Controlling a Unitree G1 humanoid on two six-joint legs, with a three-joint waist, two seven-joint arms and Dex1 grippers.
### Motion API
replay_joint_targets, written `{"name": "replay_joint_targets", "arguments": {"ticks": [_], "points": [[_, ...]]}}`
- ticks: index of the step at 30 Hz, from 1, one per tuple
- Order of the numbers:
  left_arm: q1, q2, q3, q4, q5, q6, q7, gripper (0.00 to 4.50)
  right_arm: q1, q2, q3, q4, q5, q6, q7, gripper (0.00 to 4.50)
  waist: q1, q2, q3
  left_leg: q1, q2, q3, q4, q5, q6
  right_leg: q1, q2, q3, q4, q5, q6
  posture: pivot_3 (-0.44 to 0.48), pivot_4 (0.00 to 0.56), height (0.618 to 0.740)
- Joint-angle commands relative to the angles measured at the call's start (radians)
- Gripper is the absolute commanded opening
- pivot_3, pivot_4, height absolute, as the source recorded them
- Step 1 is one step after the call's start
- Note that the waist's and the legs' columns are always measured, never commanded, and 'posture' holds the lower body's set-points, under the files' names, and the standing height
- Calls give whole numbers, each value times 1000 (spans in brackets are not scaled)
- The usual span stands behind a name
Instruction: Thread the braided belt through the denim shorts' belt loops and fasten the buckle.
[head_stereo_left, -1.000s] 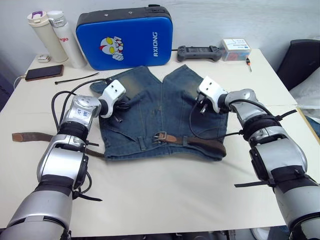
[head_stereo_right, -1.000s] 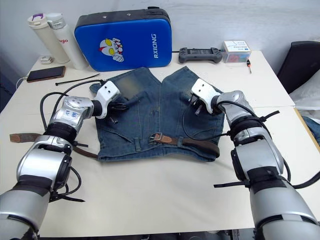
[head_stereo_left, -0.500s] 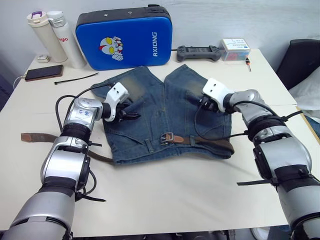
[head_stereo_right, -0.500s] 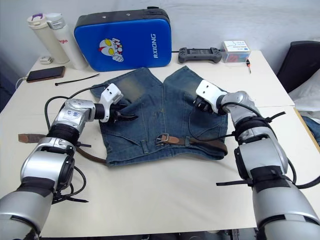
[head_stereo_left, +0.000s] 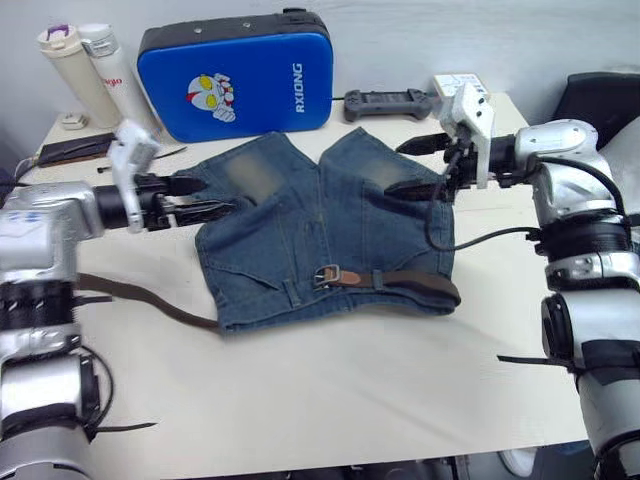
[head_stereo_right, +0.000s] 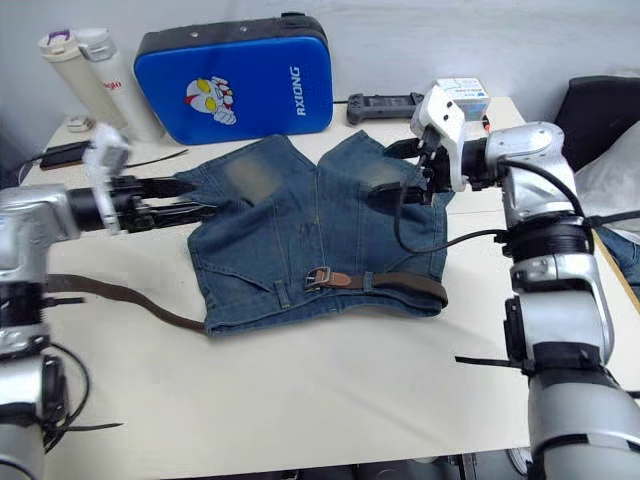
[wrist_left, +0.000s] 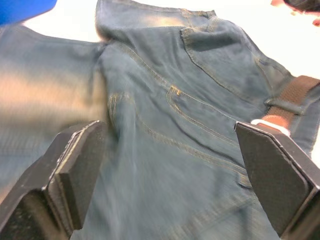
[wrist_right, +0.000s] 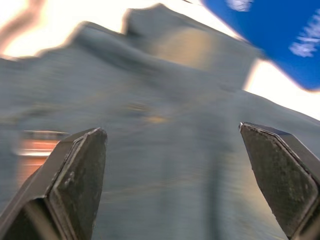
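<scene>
The denim shorts (head_stereo_left: 320, 225) lie flat mid-table, waistband toward me. The braided belt (head_stereo_left: 415, 284) runs along the waistband's right half from the buckle (head_stereo_left: 326, 275) at its middle. A further length of strap (head_stereo_left: 150, 300) trails off the shorts' left edge across the table. A belt loop (head_stereo_left: 291, 292) sits just left of the buckle. My left gripper (head_stereo_left: 205, 196) hovers open at the left leg's edge, holding nothing; its wrist view shows denim between its fingers (wrist_left: 75, 170). My right gripper (head_stereo_left: 408, 167) hangs open above the right leg, with nothing in it.
A blue padded case (head_stereo_left: 235, 75) stands behind the shorts, with two bottles (head_stereo_left: 90, 75) and a phone (head_stereo_left: 70, 150) to its left. A black controller (head_stereo_left: 385, 103) and a small box (head_stereo_left: 455, 85) lie at the back right. A dark chair (head_stereo_left: 600, 90) stands beyond the right edge.
Both grippers went from shut to open and swung up off the shorts. The camera view also shifted.
</scene>
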Motion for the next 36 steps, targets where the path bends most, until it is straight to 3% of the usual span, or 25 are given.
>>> {"name": "replay_joint_targets", "arguments": {"ticks": [1, 3, 7, 11, 14, 19, 23, 28, 36], "points": [[105, 21, 219, -294, -73, 266, 130, 4500, 43, -90, 10, -308, 154, 246, 119, 4490, 11, 0, 1, 0, 0, 0, 0, 0, 0, 0, 0, 0, 0, 0, 0, 0, 150, 740], [179, 24, 334, -399, -109, 399, 147, 4500, 81, -139, 30, -401, 214, 311, 149, 4490, 18, 0, 1, 0, 0, 0, 1, 0, 1, 2, 0, 0, -3, 0, 0, 0, 150, 740], [347, 34, 494, -518, -121, 511, 179, 4500, 108, -173, 30, -487, 313, 411, 154, 4490, 19, 0, 1, 3, 0, 0, 0, 0, 1, 6, 0, 1, -8, 0, 0, 0, 150, 740], [461, -4, 592, -539, -77, 584, 309, 4500, 110, -186, 47, -511, 346, 431, 137, 4490, 19, 0, 1, 3, 0, 0, 0, 0, 1, 5, 0, 1, -10, 0, -1, 0, 150, 740], [495, -107, 628, -522, -51, 584, 489, 4500, 108, -177, 70, -511, 346, 418, 118, 4490, 19, 0, 1, 3, 0, 0, -1, -2, 3, 6, 0, 1, -10, 0, -1, 0, 150, 740], [292, -410, 694, -507, 41, 584, 864, 4500, 92, -127, 113, -451, 310, 370, 76, 4490, 37, -9, 1, 3, 0, 0, 2, -2, 3, 6, 0, 0, -8, 0, 0, 0, 150, 740], [95, -536, 732, -465, 178, 584, 1079, 4500, 89, -112, 127, -436, 295, 351, 65, 4490, 46, -18, 0, 2, 0, 0, 3, 0, 0, 5, 0, 0, -7, 0, 0, 0, 150, 740], [-114, -587, 769, -387, 277, 584, 1191, 4500, 98, -121, 125, -455, 293, 356, 41, 4490, 55, -19, 0, 1, -1, 0, 4, -1, 0, 5, 0, -1, -7, 1, 1, 0, 150, 740], [-247, -583, 808, -173, 406, 553, 1305, 4500, 117, -113, 98, -478, 270, 343, -59, 4490, 45, -20, 0, 2, 0, 1, 2, 0, -2, 4, 0, -2, -6, 1, 1, 0, 150, 740]]}}
